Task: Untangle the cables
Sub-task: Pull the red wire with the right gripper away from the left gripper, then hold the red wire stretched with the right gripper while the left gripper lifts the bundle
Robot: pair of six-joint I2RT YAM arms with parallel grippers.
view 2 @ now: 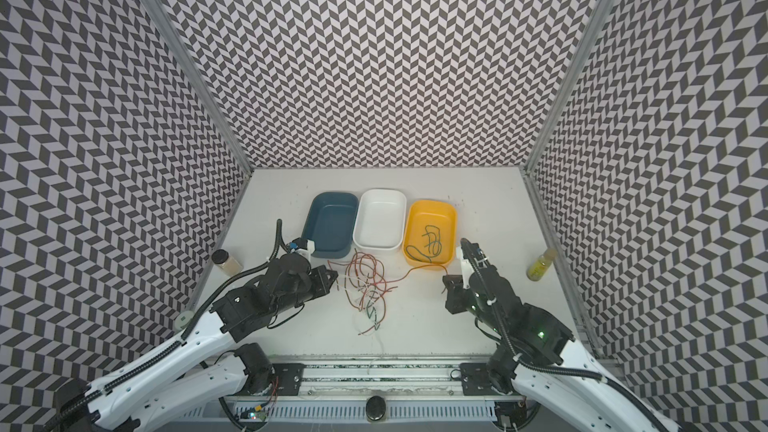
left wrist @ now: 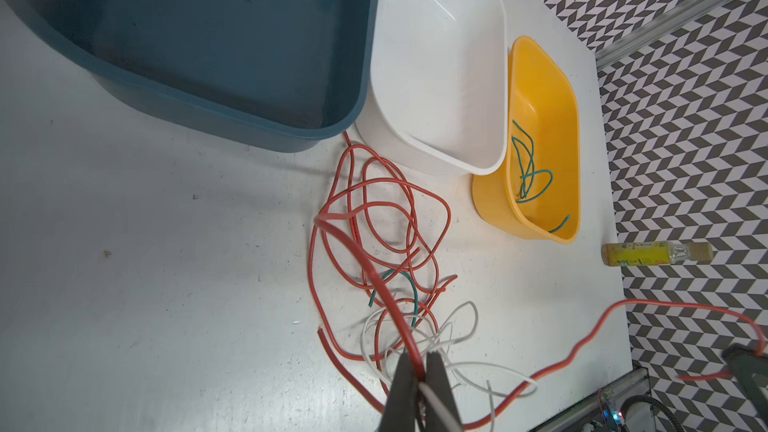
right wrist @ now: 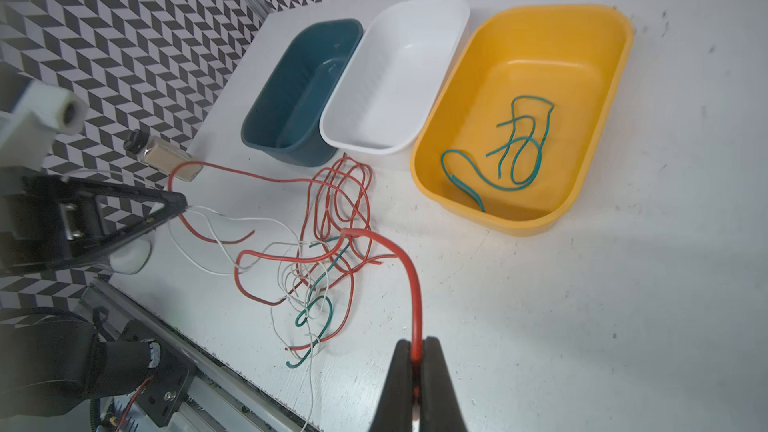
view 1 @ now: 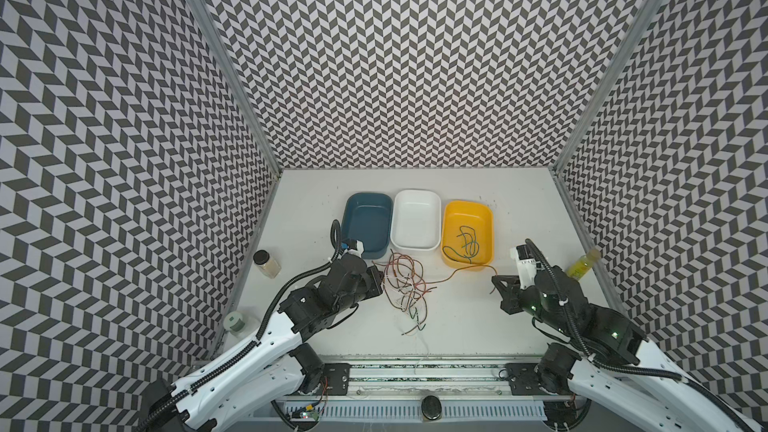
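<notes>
While the cables (view 1: 405, 288) sit tangled just in front of the white tub (view 1: 415, 218), the heap's long axis runs away from the tub; one red strand (right wrist: 415, 309) trails off to its right. The left gripper (left wrist: 419, 367) is clamped on a red and a white wire, the right gripper (right wrist: 417, 353) pinches the red strand. Both arms are low, angled toward the tub.

White-shelled arms (view 1: 270, 336) with black joints (view 1: 340, 284), ribbed black hoses (view 1: 544, 270) and small green lights (view 1: 533, 307).
</notes>
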